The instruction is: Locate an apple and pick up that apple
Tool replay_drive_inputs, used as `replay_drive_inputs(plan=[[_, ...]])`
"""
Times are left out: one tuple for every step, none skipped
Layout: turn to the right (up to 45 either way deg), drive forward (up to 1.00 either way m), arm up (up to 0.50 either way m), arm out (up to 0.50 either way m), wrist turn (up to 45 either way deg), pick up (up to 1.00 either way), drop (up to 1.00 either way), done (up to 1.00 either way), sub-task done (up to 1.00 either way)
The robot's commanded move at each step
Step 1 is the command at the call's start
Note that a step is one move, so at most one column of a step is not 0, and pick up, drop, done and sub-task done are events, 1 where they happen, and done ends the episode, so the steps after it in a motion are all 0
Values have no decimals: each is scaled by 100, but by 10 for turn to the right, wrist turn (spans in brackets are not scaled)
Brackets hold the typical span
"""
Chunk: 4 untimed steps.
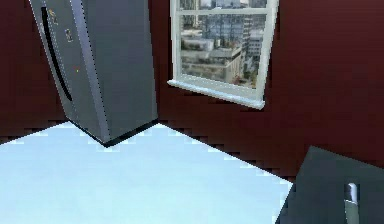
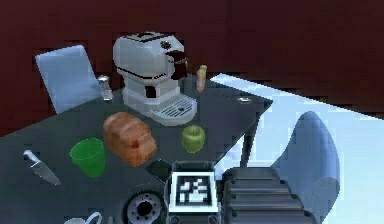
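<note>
A small green apple [image 2: 193, 137] sits on the dark table [image 2: 235, 110], in front of the white coffee machine [image 2: 150, 70] and to the right of a loaf of bread [image 2: 130, 138]. The arm's white marker square [image 2: 195, 190] is at the arm side view's bottom edge, just below the apple. The gripper's dark body [image 2: 125, 211] lies right of the marker, low over the tabletop. Its far end is hard to make out, so I cannot tell whether it holds anything.
A green cup [image 2: 88, 156] and a knife [image 2: 40, 165] lie left of the bread. A shaker [image 2: 104, 87] and a slim mill [image 2: 202, 76] flank the coffee machine. Blue chairs [image 2: 70, 75] [image 2: 312, 160] stand at the table. A fridge [image 1: 95, 60], a window [image 1: 225, 45] and the table's corner [image 1: 335, 190] lie ahead.
</note>
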Motion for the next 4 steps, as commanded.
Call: replay_drive_inputs(plan=[[0, 0, 0, 38, 0, 0, 0, 0, 0], [0, 0, 0, 0, 450, 0, 0, 0, 0], [0, 0, 0, 0, 450, 0, 0, 0, 0], [0, 0, 0, 0, 450, 0, 0, 0, 0]])
